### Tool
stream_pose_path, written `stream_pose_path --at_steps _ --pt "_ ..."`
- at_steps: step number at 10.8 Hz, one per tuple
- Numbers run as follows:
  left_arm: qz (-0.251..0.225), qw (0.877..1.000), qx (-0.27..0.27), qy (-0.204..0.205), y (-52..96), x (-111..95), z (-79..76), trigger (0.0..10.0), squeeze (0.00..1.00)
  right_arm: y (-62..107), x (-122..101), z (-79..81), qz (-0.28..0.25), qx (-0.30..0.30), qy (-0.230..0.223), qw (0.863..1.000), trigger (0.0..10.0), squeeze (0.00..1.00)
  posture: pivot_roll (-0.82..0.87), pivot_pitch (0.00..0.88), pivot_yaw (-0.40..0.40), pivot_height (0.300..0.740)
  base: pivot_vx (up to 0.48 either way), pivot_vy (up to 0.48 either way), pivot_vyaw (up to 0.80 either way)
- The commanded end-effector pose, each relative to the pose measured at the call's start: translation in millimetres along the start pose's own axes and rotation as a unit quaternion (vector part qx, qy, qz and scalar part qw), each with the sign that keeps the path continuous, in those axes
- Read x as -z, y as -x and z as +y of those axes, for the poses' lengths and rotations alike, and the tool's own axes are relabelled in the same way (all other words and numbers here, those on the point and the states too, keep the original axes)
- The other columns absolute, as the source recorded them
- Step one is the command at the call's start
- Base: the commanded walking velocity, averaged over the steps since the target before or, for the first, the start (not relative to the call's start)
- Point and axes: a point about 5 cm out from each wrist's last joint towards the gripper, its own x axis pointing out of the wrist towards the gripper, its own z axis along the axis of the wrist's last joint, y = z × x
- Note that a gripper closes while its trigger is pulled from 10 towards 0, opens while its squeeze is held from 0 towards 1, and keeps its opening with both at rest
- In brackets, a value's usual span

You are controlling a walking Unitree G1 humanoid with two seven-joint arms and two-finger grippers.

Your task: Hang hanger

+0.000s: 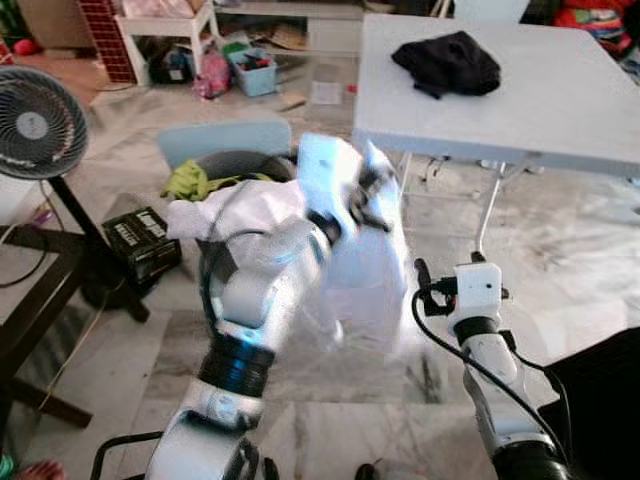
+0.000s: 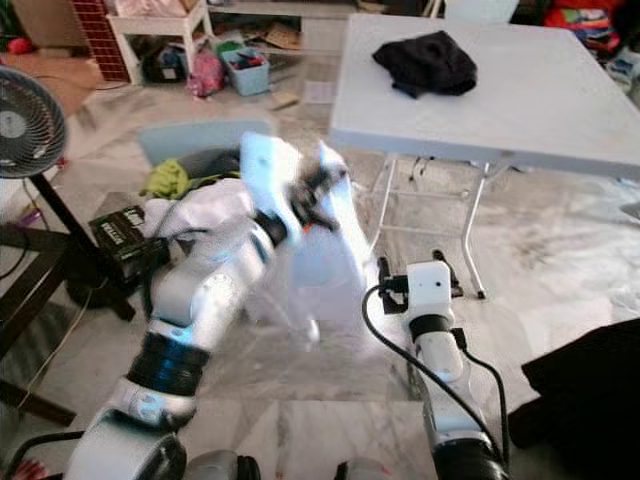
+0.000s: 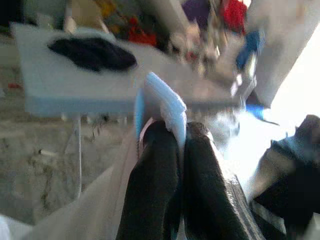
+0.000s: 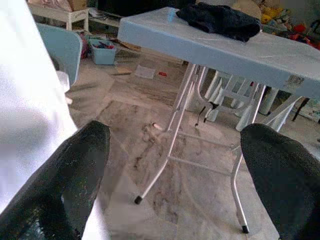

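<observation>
Up high, left end effector [image 3: 172,150] clamped on pale-blue hanger [image 3: 162,107], white garment [image 1: 365,280] below.

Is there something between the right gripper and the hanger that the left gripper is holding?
Nothing visible does. The left gripper is shut on the light blue hanger, with a white garment hanging from it. The open right gripper is beside that garment, with only air between them.
</observation>
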Motion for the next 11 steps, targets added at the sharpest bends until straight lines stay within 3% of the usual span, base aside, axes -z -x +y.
stream_pose_path --at_steps 1,3,4,5,6,7,8,9,10,11 --pt "0.039 0.998 0.023 -0.036 -2.8 18 -13.0 10.0 0.0 -0.4 2 -1.5 0.005 0.004 0.003 1.0 10.0 0.0 -0.03 0.0 -0.004 0.74 0.0 0.0 0.0" --pt "0.109 0.987 -0.093 -0.079 36.2 61 49.2 10.0 0.0 -0.7 3 -1.4 0.008 0.002 0.004 1.0 10.0 0.0 -0.02 0.0 -0.006 0.74 0.0 0.0 0.0" --pt "0.159 0.965 -0.207 -0.034 68.9 86 91.4 10.0 0.0 -1.4 4 -1.6 0.01 0.0 0.005 1.0 10.0 0.0 -0.02 0.0 -0.011 0.74 0.0 0.0 0.0" --pt "0.261 0.917 -0.301 0.003 108.5 119 118.7 10.0 0.0 -2.7 4 -1.1 0.011 -0.003 0.007 1.0 10.0 0.0 -0.01 0.0 -0.017 0.74 0.0 0.0 0.0" --pt "0.289 0.905 -0.312 0.015 120.4 129 121.7 10.0 0.0 -3.4 4 -0.8 0.012 -0.006 0.007 1.0 10.0 0.0 -0.01 0.0 -0.019 0.74 0.0 0.0 0.0" --pt "0.325 0.89 -0.316 0.057 138.4 146 120.9 10.0 0.0 -5.4 3 -0.8 0.011 -0.009 0.01 1.0 10.0 0.0 -0.01 0.0 -0.021 0.74 0.0 0.0 0.0" --pt "0.358 0.884 -0.294 0.065 151.8 156 114.7 10.0 0.0 -6.9 3 -2.9 0.011 -0.009 0.011 1.0 10.0 0.0 -0.02 0.0 -0.02 0.74 0.0 0.0 0.0" --pt "0.371 0.882 -0.284 0.06 158.8 159 111.8 10.0 0.0 -6.8 3 -3.7 0.012 -0.008 0.011 1.0 10.0 0.0 -0.02 0.0 -0.02 0.74 0.0 0.0 0.0" --pt "0.362 0.885 -0.293 0.023 172.3 158 114.5 10.0 0.0 -5.8 5 -2.4 0.015 -0.012 0.013 1.0 10.0 0.0 -0.01 0.0 -0.023 0.74 0.0 0.0 0.0" --pt "0.284 0.906 -0.314 0.005 168.9 142 118.7 10.0 0.0 -5.9 5 -1.3 0.014 -0.013 0.012 1.0 10.0 0.0 0.0 0.0 -0.026 0.74 0.0 0.0 0.0"
